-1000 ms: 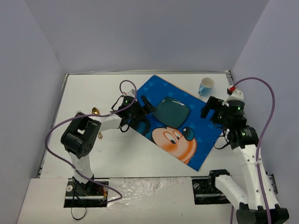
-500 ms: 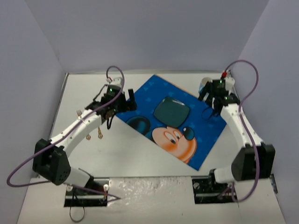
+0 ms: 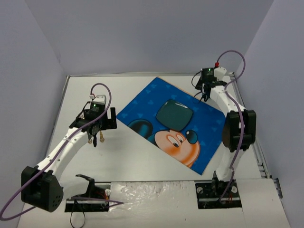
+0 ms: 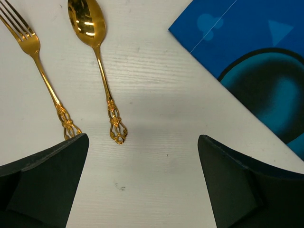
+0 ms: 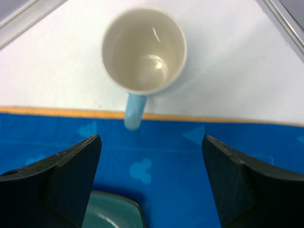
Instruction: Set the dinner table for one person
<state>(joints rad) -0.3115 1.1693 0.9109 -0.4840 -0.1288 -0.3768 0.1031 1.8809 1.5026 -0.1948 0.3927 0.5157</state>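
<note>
Gold spoon [image 4: 102,71] and fork [image 4: 42,71] show clearly only in left wrist view.

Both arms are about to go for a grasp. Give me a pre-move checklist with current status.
1. The left gripper is open and empty: ok.
2. The right gripper is open and empty: ok.
3. The gold spoon and gold fork lie flat on the dinner table, apart, off the placemat: ok.
4. The mug is upright, empty, ahead of the right gripper: ok.
5. Its handle is clear of the placemat: not ok, it overhangs the edge.
6. The teal plate sits on the placemat: ok.
</note>
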